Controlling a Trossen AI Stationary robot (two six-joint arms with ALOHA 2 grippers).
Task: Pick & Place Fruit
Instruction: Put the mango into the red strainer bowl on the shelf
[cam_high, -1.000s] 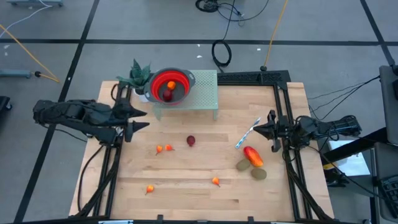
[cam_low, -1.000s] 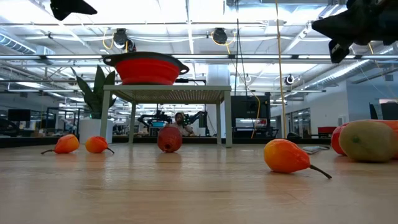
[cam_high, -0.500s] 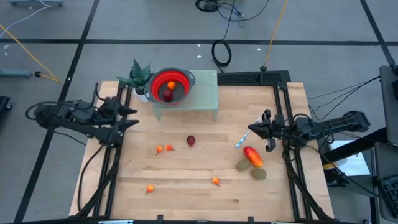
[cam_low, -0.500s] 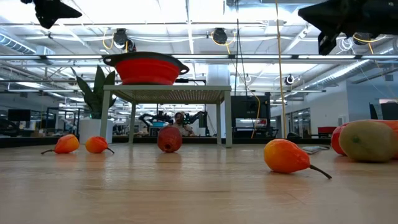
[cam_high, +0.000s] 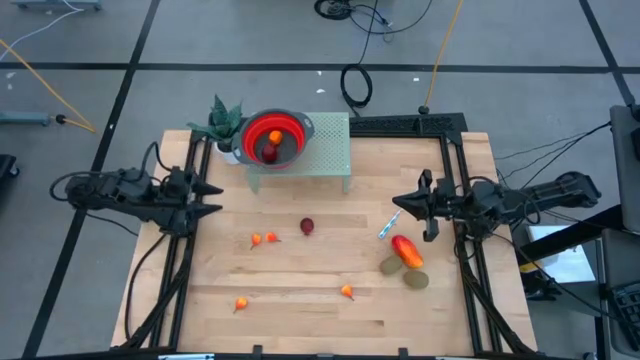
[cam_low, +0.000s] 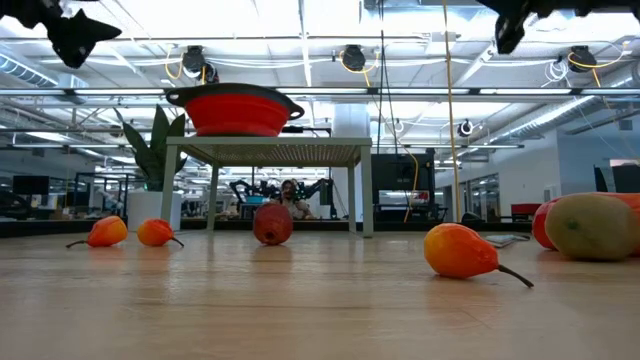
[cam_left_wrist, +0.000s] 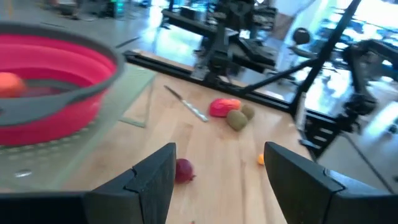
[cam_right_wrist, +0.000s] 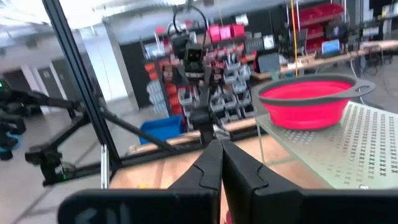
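Two fruit already in the red bowl (cam_high: 272, 138) on the perforated stand (cam_high: 325, 150): one tiny orange piece (cam_high: 275, 137) and one dark red round one (cam_high: 270, 153). Everything else sits on the counter (cam_high: 300, 300).

Left to move:
- dark red round fruit (cam_high: 307, 227), mid-counter, just in front of the stand
- pair of tiny orange pieces (cam_high: 264, 239) close together, left of it
- two more tiny orange ones near the front: (cam_high: 241, 304) and (cam_high: 346, 292), well apart
- red-orange oval (cam_high: 406, 250) with two brownish-green ovals (cam_high: 405, 272) touching it, right side, beside a blue-and-white stick (cam_high: 397, 217)

Left claw (cam_high: 208, 198) at the counter's left edge, released, fingers spread, holding nothing. Right claw (cam_high: 400, 204) above the stick, clenched, empty.

Rough call: about a quarter done. The orange pieces are small with thin stems, so fiddly to pinch.
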